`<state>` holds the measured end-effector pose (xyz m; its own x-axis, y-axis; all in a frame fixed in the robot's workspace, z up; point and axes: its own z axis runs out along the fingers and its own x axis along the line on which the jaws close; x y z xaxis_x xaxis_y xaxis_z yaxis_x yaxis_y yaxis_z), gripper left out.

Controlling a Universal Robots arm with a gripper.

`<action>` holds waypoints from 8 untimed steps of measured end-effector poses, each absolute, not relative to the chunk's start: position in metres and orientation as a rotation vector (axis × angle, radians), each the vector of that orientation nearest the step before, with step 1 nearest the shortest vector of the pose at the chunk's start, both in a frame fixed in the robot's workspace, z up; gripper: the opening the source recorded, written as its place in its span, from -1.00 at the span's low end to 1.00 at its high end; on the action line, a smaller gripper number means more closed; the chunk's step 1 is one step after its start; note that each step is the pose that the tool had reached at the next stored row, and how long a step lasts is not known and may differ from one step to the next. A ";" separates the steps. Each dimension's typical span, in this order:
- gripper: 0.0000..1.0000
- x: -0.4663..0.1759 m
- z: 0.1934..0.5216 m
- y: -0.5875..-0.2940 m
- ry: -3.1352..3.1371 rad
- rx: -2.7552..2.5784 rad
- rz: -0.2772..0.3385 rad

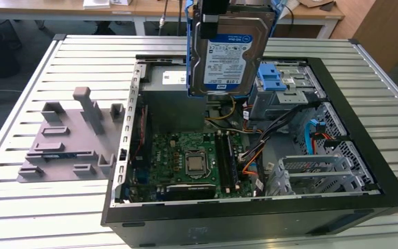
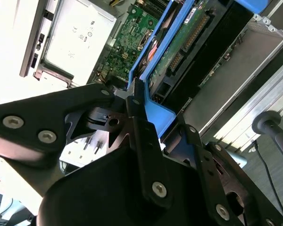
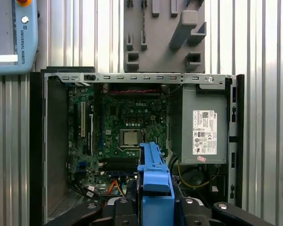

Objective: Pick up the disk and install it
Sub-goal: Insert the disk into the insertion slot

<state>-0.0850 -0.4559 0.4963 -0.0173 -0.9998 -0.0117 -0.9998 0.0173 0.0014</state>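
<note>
One disk [image 1: 230, 52] is being held above the one open computer case [image 1: 254, 223] on the bench [image 1: 33, 207], its blue rail being pinched by the fingers [image 2: 142, 136].

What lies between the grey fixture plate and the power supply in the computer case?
The case's slotted metal side wall separates the grey fixture plate from the power supply, as the first wrist view shows.
</note>
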 end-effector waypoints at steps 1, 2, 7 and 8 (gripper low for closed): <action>-0.27 -0.085 0.496 -0.456 2.235 -2.197 0.014; -0.27 -0.085 0.496 -0.456 2.235 -2.197 0.014; -0.27 -0.084 0.496 -0.456 2.235 -2.197 0.014; -0.27 -0.084 0.496 -0.456 2.235 -2.197 0.014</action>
